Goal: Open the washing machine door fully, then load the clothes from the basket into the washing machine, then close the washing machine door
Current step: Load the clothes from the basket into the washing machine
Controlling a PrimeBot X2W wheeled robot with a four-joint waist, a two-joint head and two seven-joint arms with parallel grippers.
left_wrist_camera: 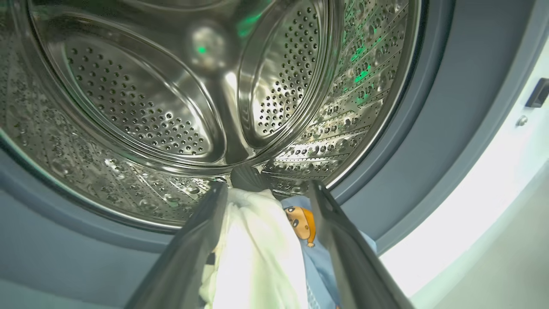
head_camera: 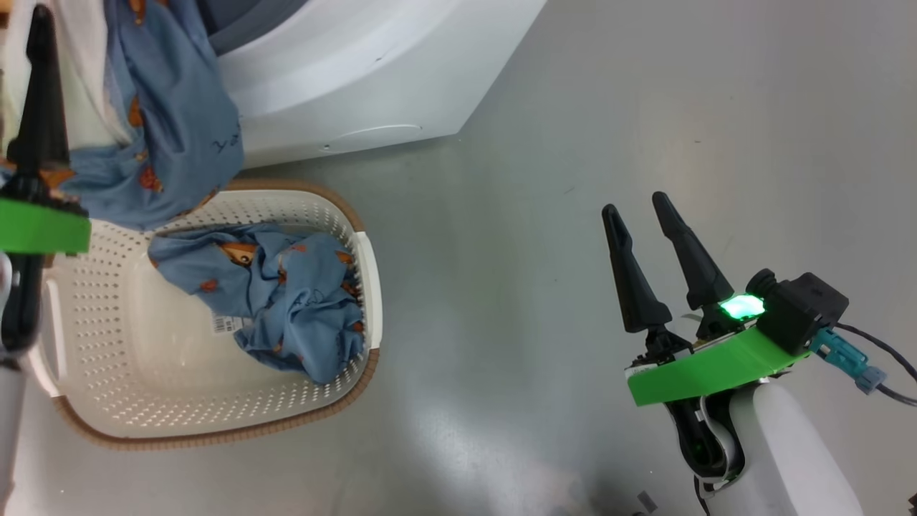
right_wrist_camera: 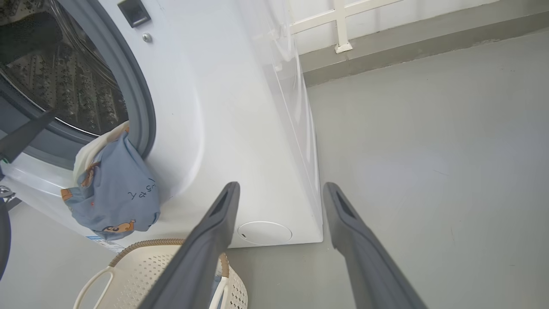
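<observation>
The washing machine (head_camera: 358, 72) stands open, its steel drum (left_wrist_camera: 150, 107) bare inside; its door is out of view. One blue garment with a cream lining (head_camera: 172, 122) hangs over the lower lip of the opening (right_wrist_camera: 116, 193). My left gripper (left_wrist_camera: 266, 189) is at that lip, open, its fingers spread either side of this cloth (left_wrist_camera: 257, 249). A second piece of the clothes (head_camera: 279, 294) lies bunched in the basket (head_camera: 215, 423) on the floor below. My right gripper (head_camera: 635, 203) hovers open and empty, well right of the basket (right_wrist_camera: 281, 186).
The grey rubber ring (left_wrist_camera: 429, 150) frames the drum. A round filter cap (right_wrist_camera: 264, 232) sits low on the machine's front, just above the basket rim (right_wrist_camera: 146, 244). Grey floor (head_camera: 573, 107) spreads to the right of the machine, with a wall (right_wrist_camera: 386, 25) behind.
</observation>
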